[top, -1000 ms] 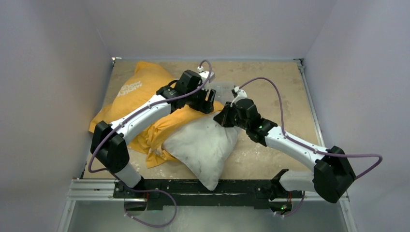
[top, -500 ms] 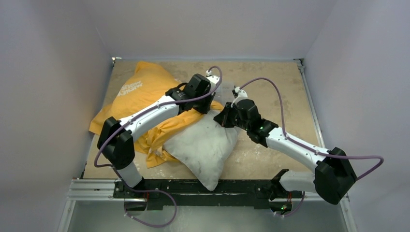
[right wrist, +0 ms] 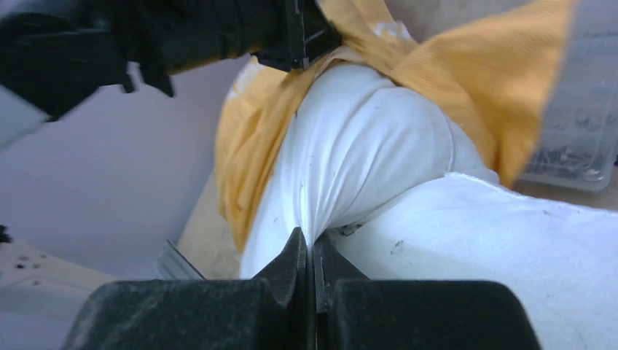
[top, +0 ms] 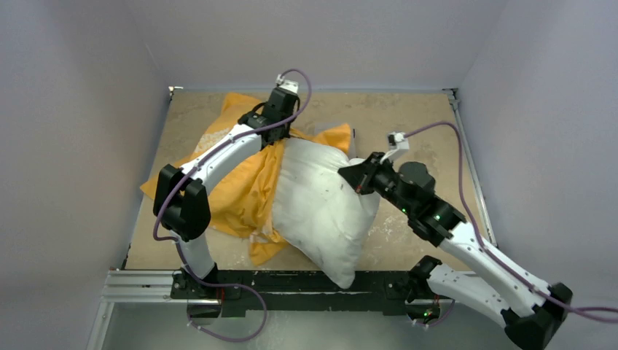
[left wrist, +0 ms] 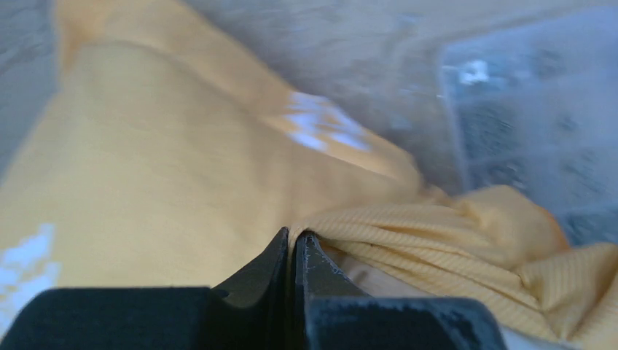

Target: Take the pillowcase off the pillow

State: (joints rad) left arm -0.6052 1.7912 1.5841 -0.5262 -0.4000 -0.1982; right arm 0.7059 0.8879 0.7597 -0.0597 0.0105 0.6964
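The white pillow (top: 321,208) lies in the middle of the table, most of it bared. The orange pillowcase (top: 240,186) is bunched along its left and far side. My left gripper (top: 281,137) is shut on a ribbed fold of the pillowcase (left wrist: 146,168) at the pillow's far edge; in the left wrist view its tips (left wrist: 294,237) pinch the orange cloth. My right gripper (top: 350,175) is shut on a pleat of the pillow (right wrist: 364,153) at its right side, the white cloth drawn taut between the tips (right wrist: 313,244). The pillowcase (right wrist: 481,73) still wraps the pillow's far end.
A clear plastic box (left wrist: 525,109) of small parts stands at the back of the table, also seen in the right wrist view (right wrist: 576,146). Grey walls close in the left, back and right. A metal rail (top: 291,281) runs along the near edge.
My left gripper closed on the pillowcase and drew back to the far left. My right arm pulled the pillow up and a little to the right. More white pillow shows now.
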